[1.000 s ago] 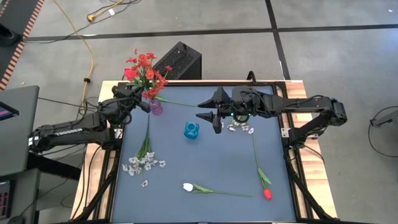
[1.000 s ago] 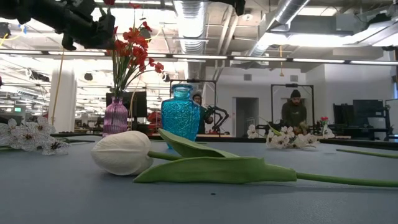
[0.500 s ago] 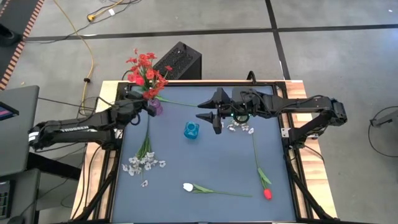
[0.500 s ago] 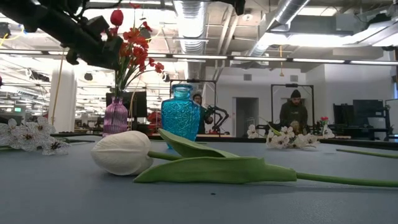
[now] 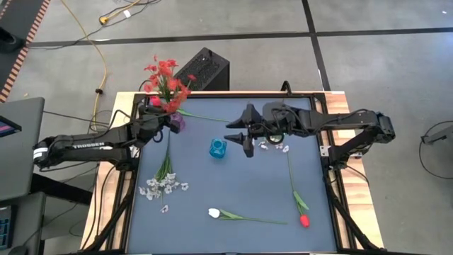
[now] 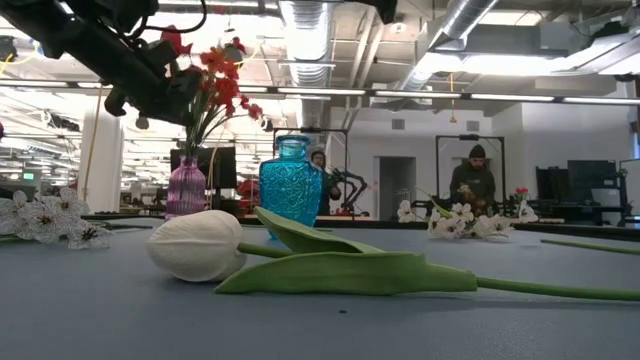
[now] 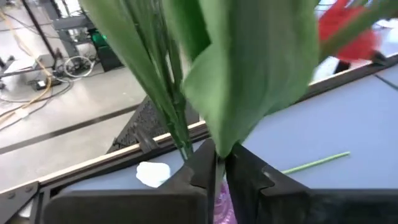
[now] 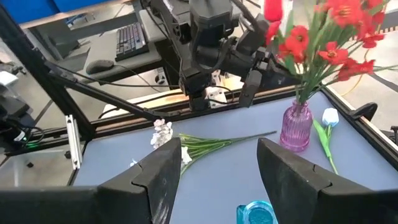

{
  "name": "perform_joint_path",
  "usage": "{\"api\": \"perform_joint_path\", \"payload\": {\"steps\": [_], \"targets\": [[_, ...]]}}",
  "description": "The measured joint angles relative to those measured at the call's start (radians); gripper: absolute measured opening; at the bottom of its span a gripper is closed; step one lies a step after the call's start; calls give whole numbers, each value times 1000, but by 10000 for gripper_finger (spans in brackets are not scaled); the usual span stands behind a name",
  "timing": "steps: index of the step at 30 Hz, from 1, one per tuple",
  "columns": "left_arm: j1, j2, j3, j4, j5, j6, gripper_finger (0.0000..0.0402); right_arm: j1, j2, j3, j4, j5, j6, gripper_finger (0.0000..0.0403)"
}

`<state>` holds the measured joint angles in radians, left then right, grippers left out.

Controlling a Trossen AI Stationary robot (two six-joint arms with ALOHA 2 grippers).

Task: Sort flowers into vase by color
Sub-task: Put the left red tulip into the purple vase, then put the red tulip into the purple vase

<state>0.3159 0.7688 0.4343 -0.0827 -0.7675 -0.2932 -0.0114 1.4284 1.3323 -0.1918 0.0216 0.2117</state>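
A purple vase at the table's far left holds red sprays. My left gripper stands just above the vase mouth, shut on a red tulip, whose bud rises above the fingers. A blue vase stands mid-table. To its right my right gripper hovers open, nothing between its fingers. Lying flat on the table are a white blossom spray, a white tulip, a red tulip, more white blossoms, and another white tulip beside the purple vase. My left gripper pinches the red tulip's green stem and leaf base between its two fingers. They come nearly level from the table's left side and lie across the stem. The tulip stands about upright among the red sprays. Whether its lower end is inside the vase is hidden.
A black box sits just beyond the table's far edge. People stand in the room behind the table. Bare blue table surface lies between the blue vase and the near flowers.
My left gripper has moved down and toward the purple vase, tipping its fingers lower. The red tulip has come down with it, and its bud now sits lower among the red sprays.
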Motion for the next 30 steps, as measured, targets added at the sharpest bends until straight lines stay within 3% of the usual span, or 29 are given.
{"api": "perform_joint_path", "payload": {"steps": [12,21,25,30], "targets": [[-1,-47,0,-148,196,-83,125,30,-2,0,-133,0,-2,238],[-1,-80,0,-295,316,-245,147,51,-2,0,-346,-104,-63,238],[-1,-81,0,-279,460,-237,147,51,-3,0,-484,-132,-83,238],[-12,-81,0,-204,713,-162,147,58,-3,0,-607,-134,-188,238]]}}
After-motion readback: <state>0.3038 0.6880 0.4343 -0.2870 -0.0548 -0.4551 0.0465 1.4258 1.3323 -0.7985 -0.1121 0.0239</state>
